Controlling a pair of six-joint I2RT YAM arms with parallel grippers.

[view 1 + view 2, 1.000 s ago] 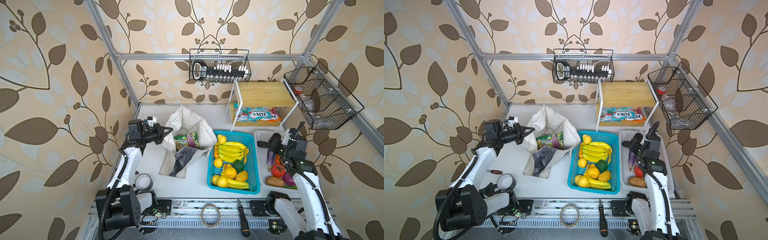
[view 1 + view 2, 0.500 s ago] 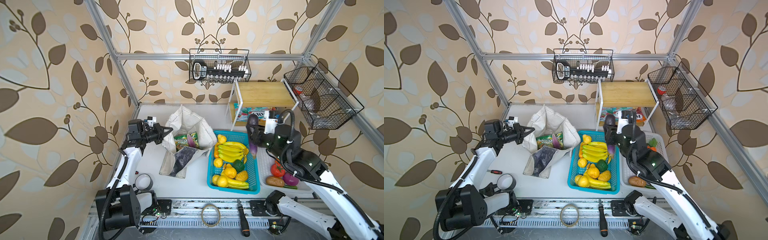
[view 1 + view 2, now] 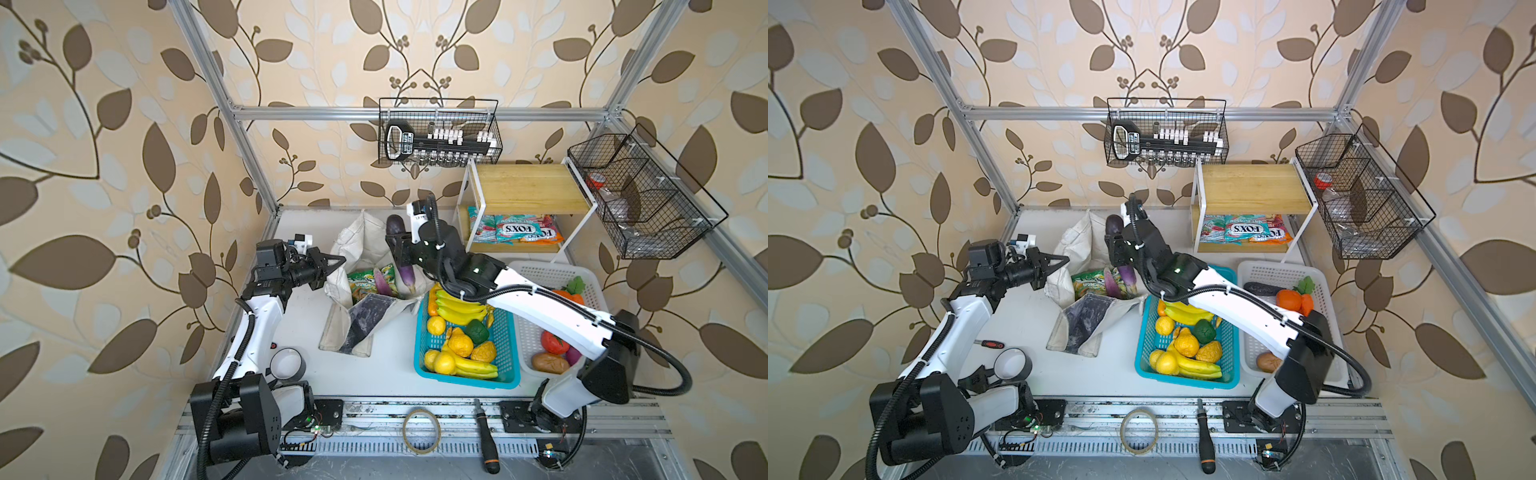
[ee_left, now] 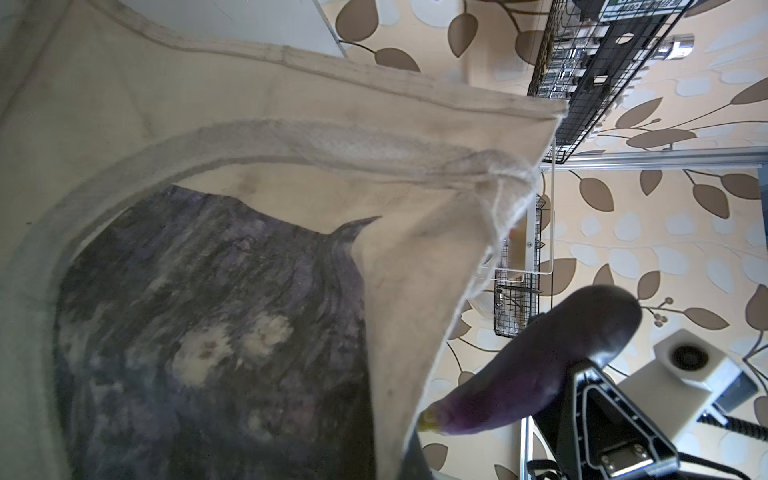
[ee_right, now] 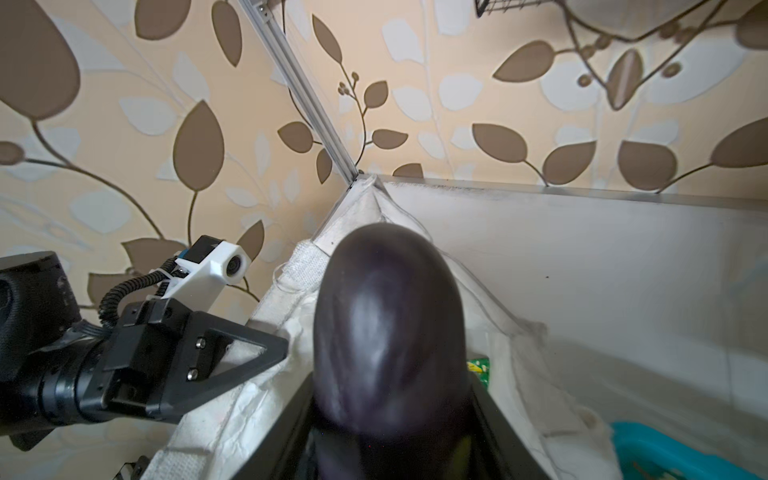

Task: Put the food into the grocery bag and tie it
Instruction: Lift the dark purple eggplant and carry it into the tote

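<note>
The left fingers are pinched fully closed on the left rim of the off-white fabric grocery bag, whose dark grey mottled front panel slumps forward. The bag stands open-mouthed on the white bench, just beside the blue plastic basket. The right fingers, about half spread, clamp a long dark purple toy eggplant upright over the bag's mouth, its lower end dipping inside near a green-and-yellow crinkly snack packet and a second purple eggplant.
</note>
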